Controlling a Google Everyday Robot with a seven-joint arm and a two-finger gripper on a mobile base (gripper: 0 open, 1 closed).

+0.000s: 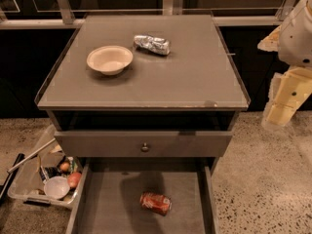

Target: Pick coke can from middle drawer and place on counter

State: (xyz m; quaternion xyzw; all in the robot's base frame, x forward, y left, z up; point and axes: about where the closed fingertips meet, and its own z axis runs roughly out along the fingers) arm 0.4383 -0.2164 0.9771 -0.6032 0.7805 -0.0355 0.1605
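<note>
The coke can (156, 203) lies on its side near the centre of the open middle drawer (107, 204), clear of its walls. Above it is a drawer front (144, 143). The counter (195, 77) bears a bowl (109, 59), with a foil packet (152, 44) at the bowl's 2 o'clock. The gripper (283, 101) hangs beyond the counter's right edge, at 2 o'clock from the can and well apart. It is wide open.
</note>
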